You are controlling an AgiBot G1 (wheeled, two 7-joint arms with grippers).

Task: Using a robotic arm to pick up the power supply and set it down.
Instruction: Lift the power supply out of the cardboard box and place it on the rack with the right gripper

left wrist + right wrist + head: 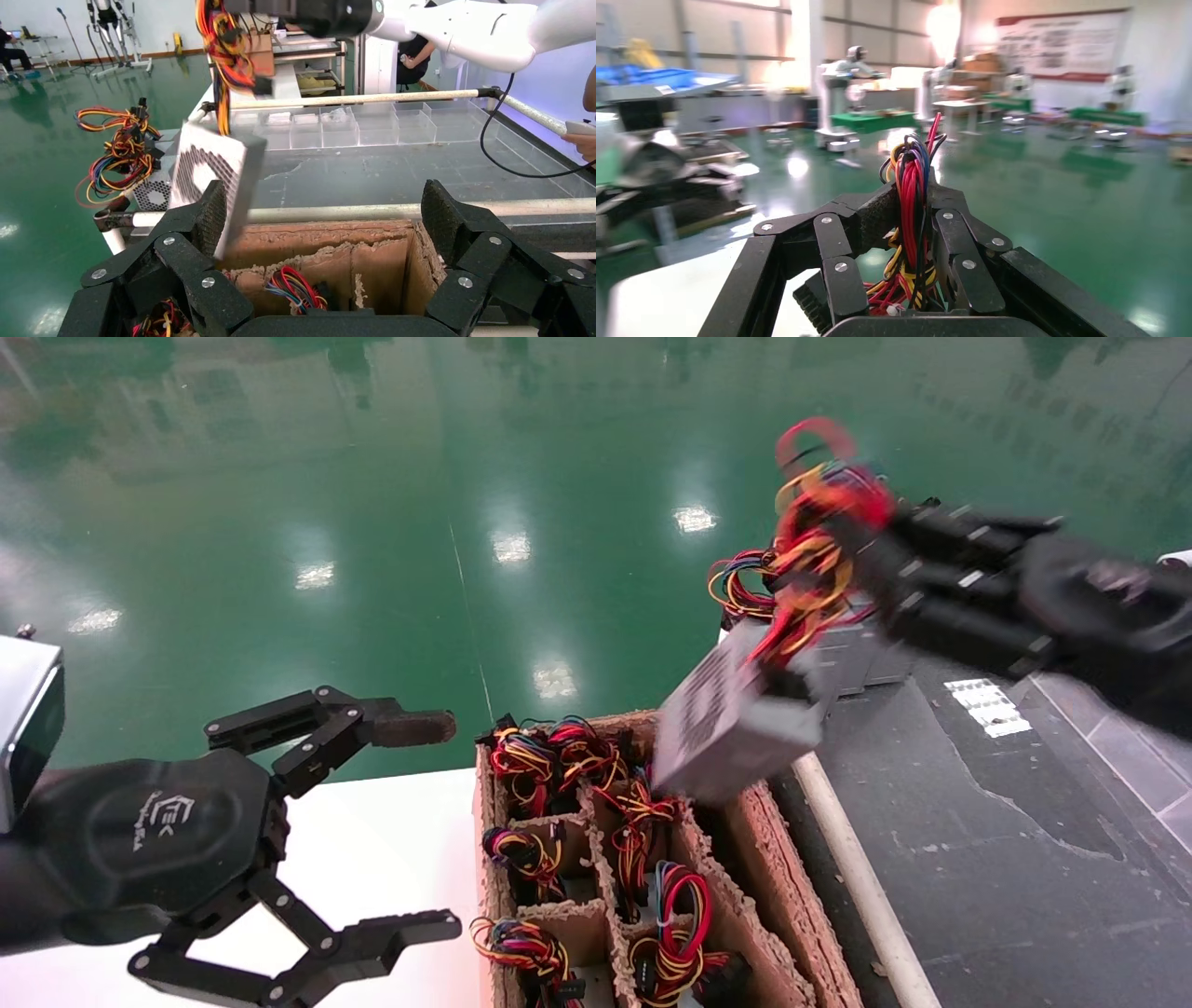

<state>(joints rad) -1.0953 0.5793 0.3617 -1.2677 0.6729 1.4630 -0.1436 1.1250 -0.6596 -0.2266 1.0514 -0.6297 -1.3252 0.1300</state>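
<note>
Head view: right gripper up at the far right, fingers pinched on the wire bundle of the power supply. Grey box hangs tilted under the wires, clear of everything, above the far right corner of the cardboard crate. Crate's divider cells hold more coiled wire sets. Second grey box sits beyond on the dark worktop. Left gripper at near left over the white worktop, jaws spread wide, holding nothing.

Left wrist view: perforated vent face of the hanging supply just above the crate's far wall, wires running up to the right gripper.

Right wrist view: fingers clamped on the red-dominated bundle; box itself not visible.
</note>
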